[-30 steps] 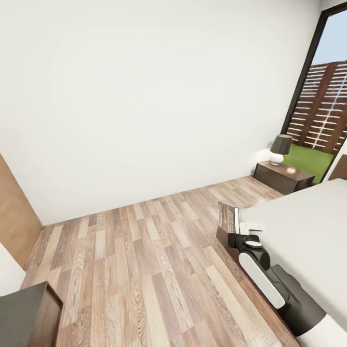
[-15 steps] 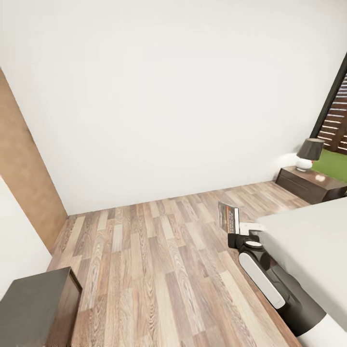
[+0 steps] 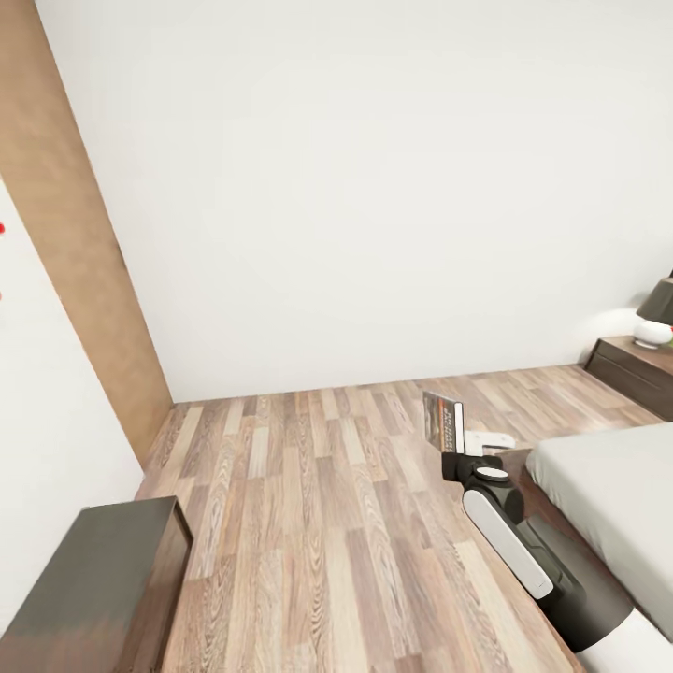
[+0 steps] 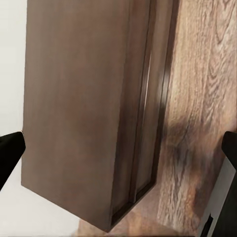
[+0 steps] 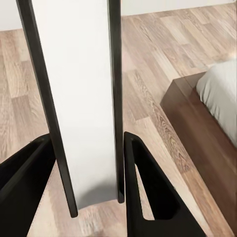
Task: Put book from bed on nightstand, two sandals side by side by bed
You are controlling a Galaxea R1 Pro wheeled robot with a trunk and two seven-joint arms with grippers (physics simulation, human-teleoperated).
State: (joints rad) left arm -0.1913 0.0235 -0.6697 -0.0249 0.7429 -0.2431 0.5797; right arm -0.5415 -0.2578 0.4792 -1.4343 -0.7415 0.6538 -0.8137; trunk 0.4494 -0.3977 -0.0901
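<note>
My right gripper (image 3: 465, 443) is shut on the book (image 3: 443, 421), a thick hardcover held upright over the wood floor just off the bed's corner. In the right wrist view the book (image 5: 79, 74) shows edge-on, white pages between dark covers, clamped between the two black fingers (image 5: 148, 192) of the right gripper (image 5: 86, 168). The bed (image 3: 612, 486) lies low at the right, and its pale mattress and brown frame (image 5: 195, 123) are beside the book. One nightstand (image 3: 640, 366) stands by the far wall at the right edge. My left gripper (image 4: 121, 148) hangs open beside a dark cabinet. The sandals are out of view.
A dark-brown cabinet (image 3: 103, 584) stands at the near left, seen close in the left wrist view as the cabinet (image 4: 84, 108). A brown door (image 3: 79, 252) is on the left wall. A lamp (image 3: 656, 313) sits on the nightstand. Plank floor (image 3: 308, 505) stretches to the white wall.
The camera has swung left: the window has left the picture, the nightstand and bed slid right, and the door and cabinet show more. The book stays in my right gripper.
</note>
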